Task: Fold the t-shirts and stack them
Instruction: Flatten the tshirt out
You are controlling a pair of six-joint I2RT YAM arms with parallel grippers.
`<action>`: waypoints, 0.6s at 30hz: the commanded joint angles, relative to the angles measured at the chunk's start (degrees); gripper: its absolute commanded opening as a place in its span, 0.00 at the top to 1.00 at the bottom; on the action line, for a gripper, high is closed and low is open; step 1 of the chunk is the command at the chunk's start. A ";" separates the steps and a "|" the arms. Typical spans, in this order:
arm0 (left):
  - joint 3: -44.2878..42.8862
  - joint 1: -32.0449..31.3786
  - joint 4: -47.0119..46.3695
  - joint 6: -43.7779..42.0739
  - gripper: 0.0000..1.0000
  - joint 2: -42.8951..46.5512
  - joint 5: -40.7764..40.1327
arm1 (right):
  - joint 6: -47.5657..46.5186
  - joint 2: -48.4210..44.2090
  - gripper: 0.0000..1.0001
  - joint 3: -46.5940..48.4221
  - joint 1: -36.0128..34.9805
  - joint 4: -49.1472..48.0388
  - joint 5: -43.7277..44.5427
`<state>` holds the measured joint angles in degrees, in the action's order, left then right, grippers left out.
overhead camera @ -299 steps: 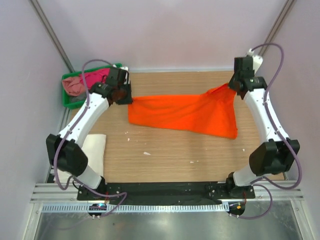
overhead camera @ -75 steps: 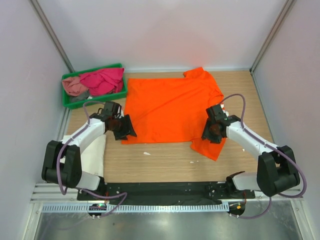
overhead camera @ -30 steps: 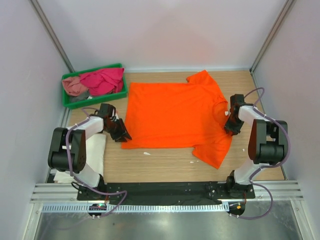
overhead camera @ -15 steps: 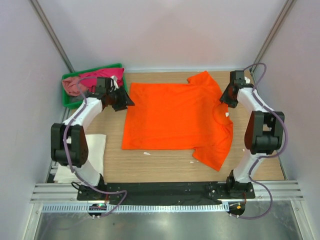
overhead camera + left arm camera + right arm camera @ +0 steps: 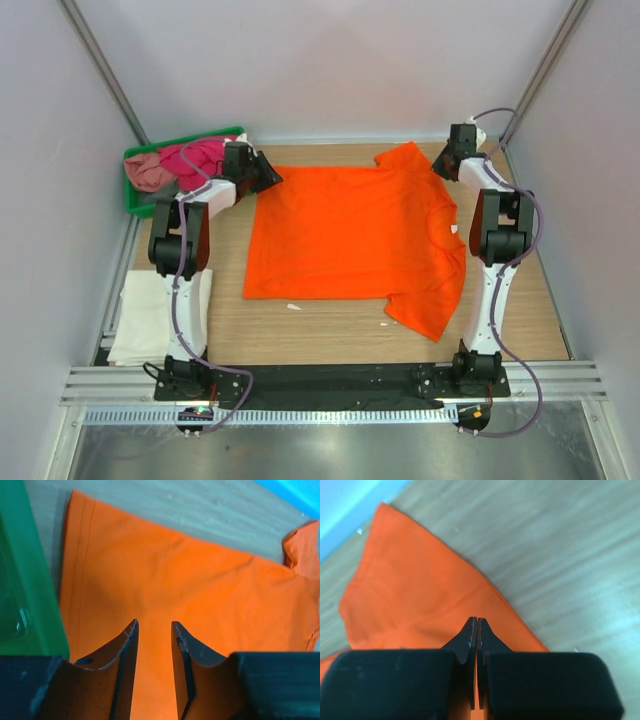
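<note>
**Orange shirt flat, both arms at its far edge**

Your orange t-shirt (image 5: 350,235) lies spread mid-table (image 5: 330,325), hem left, collar right, long axis across. There's bare wood in front and at right. The green tray (image 5: 135,205) sits just beside the far-left corner. Since half a second ago, both arms have reached farther back. The left gripper (image 5: 154,626) has its fingers parted over the hem corner. The right gripper (image 5: 477,620) is pressed together at the far sleeve; can't tell if it pinches cloth.
</note>
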<state>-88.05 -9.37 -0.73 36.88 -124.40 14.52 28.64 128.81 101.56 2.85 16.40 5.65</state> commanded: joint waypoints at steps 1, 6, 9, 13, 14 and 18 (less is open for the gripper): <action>-4.84 -0.74 -7.79 1.96 0.67 -3.21 -4.14 | 1.06 2.66 0.99 6.62 -0.30 -5.68 -1.96; -8.36 -2.41 -7.97 1.44 0.71 -7.34 -9.76 | 2.99 7.85 0.99 10.93 -0.30 -6.03 -3.98; -17.04 -3.11 2.89 0.30 0.77 -12.33 -15.82 | 4.93 10.58 0.99 12.35 -0.04 -4.98 -4.68; -26.63 -3.03 16.69 0.73 0.84 -18.14 -19.35 | 5.63 12.25 0.99 12.08 0.22 -1.82 -2.14; -27.60 -2.94 17.86 1.43 0.85 -18.68 -19.88 | 5.72 12.86 0.99 12.69 0.66 -0.77 -1.18; -31.90 -1.28 21.02 4.77 0.92 -21.05 -20.32 | 8.00 15.93 0.99 15.07 3.12 3.80 0.76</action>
<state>-116.29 -12.43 12.01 39.53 -143.13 -1.56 34.46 141.29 114.19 3.51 14.15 2.83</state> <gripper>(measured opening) 0.094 0.026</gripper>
